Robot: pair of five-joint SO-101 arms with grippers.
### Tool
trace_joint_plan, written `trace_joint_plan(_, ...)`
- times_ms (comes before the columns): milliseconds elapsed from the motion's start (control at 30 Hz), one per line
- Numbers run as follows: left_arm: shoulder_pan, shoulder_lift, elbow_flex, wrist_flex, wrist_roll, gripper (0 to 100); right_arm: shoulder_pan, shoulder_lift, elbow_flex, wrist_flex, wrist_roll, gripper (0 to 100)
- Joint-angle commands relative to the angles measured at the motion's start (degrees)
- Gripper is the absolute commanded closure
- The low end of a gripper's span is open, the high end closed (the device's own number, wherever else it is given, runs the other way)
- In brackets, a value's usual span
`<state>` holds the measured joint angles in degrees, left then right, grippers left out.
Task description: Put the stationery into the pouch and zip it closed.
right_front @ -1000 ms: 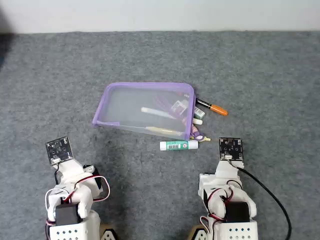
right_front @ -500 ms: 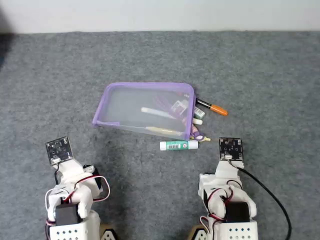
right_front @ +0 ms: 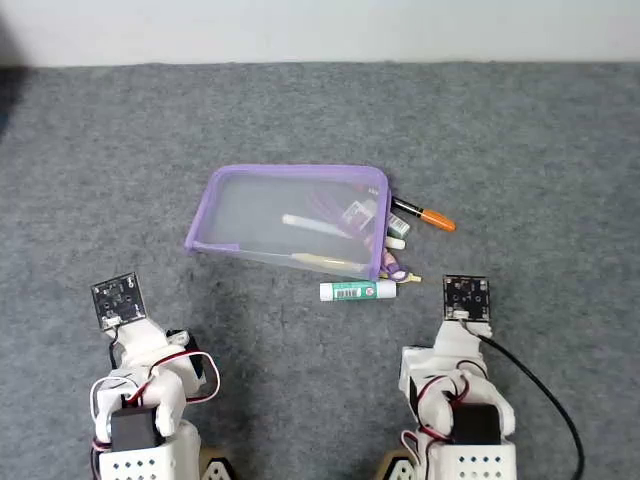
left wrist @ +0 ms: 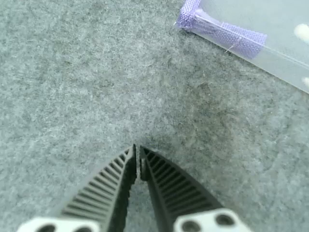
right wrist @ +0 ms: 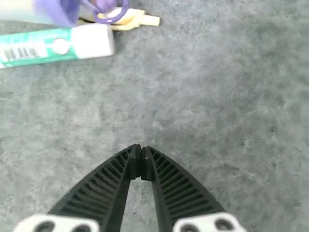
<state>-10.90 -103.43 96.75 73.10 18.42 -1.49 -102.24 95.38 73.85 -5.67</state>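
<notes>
On the grey felt tabletop (right_front: 520, 150), a clear pouch (right_front: 250, 215) with purple trim lay flat. An orange-capped marker (right_front: 427, 216) poked out of its open end. Inside the pouch lay a white pen (right_front: 315, 226), a cream pencil (right_front: 325, 262) and what looked like a few purple-printed items (right_front: 345, 212), too hazy through the plastic to name. A white-and-green glue stick (right_front: 357, 290) lay outside the pouch, just beside its long edge and next to the purple zipper pull ring (right wrist: 107, 8). The left tool (left wrist: 139, 162) hung over bare felt near the pouch's closed corner, its jaws together and empty. The right tool (right wrist: 141, 163) hung near the glue stick, short of the pouch's open end, with its jaws likewise pressed together on nothing.
</notes>
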Motion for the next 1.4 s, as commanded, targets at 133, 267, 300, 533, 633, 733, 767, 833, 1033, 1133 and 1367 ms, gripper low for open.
trace_joint_plan(133,-0.35,-0.79,-0.31,-1.05,0.44,99,6.73,-0.57,1.05,0.04,7.65,98.7)
trace_joint_plan(267,-0.35,-0.79,-0.31,-1.05,0.44,99,6.73,-0.57,0.88,-3.12,22.24,98.7)
trace_joint_plan(300,-0.35,-0.79,-0.31,-1.05,0.44,99,6.73,-0.57,0.88,-6.64,25.58,98.7)
trace_joint_plan(533,-0.35,-0.79,-0.31,-1.05,0.44,99,4.44,0.04,-2.73,-14.46,27.16,98.7)
trace_joint_plan(633,-0.35,-0.79,-0.31,-1.05,0.44,99,4.18,0.04,-5.63,-14.37,26.37,98.7)
trace_joint_plan(733,-0.35,-0.79,-0.31,-1.05,0.44,99,4.0,0.04,-6.86,-14.81,26.64,99.0)
trace_joint_plan(767,-0.35,-0.79,-0.31,-1.05,0.44,99,3.38,0.13,-7.3,-14.81,26.73,99.0)
trace_joint_plan(833,-0.35,-0.79,-0.31,-1.05,0.44,99,2.42,0.48,-8.62,-14.37,26.81,99.0)
trace_joint_plan(1033,-0.35,-0.79,-0.31,-1.05,0.44,99,1.98,15.96,-20.48,-14.73,26.46,98.9)
trace_joint_plan(1133,-0.35,-0.79,-0.31,-1.05,0.44,99,1.98,30.11,-29.54,-14.46,26.46,98.7)
trace_joint_plan(1367,-0.35,-0.79,-0.31,-1.05,0.44,99,1.89,62.37,-46.95,-14.55,26.73,95.0)
